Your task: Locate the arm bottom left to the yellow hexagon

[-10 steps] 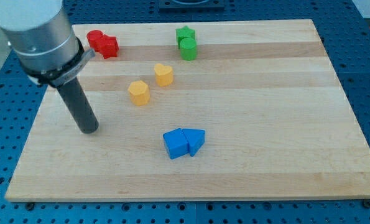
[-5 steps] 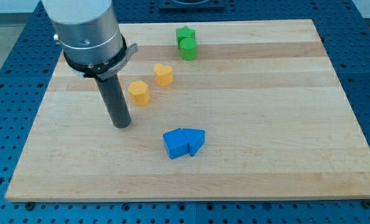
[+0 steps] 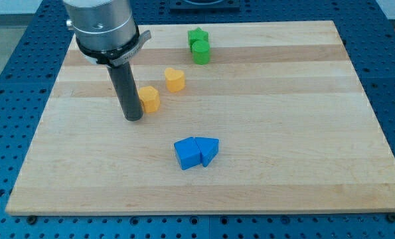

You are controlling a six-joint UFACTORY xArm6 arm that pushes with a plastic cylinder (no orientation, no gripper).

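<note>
The yellow hexagon (image 3: 150,99) lies on the wooden board (image 3: 283,133), left of the middle. My tip (image 3: 133,118) stands on the board just below and left of the hexagon, the rod partly covering the hexagon's left edge. I cannot tell if they touch. A yellow heart-shaped block (image 3: 175,79) lies up and right of the hexagon.
A green star (image 3: 197,36) and a green cylinder-like block (image 3: 201,52) sit together near the view's top. A blue cube (image 3: 187,153) and a blue triangle (image 3: 208,149) touch each other below the middle. The arm's body hides the board's top left area.
My tip has moved right and then slightly up, from well left of the yellow hexagon to right beside its lower left. The red blocks at top left are now hidden by the arm.
</note>
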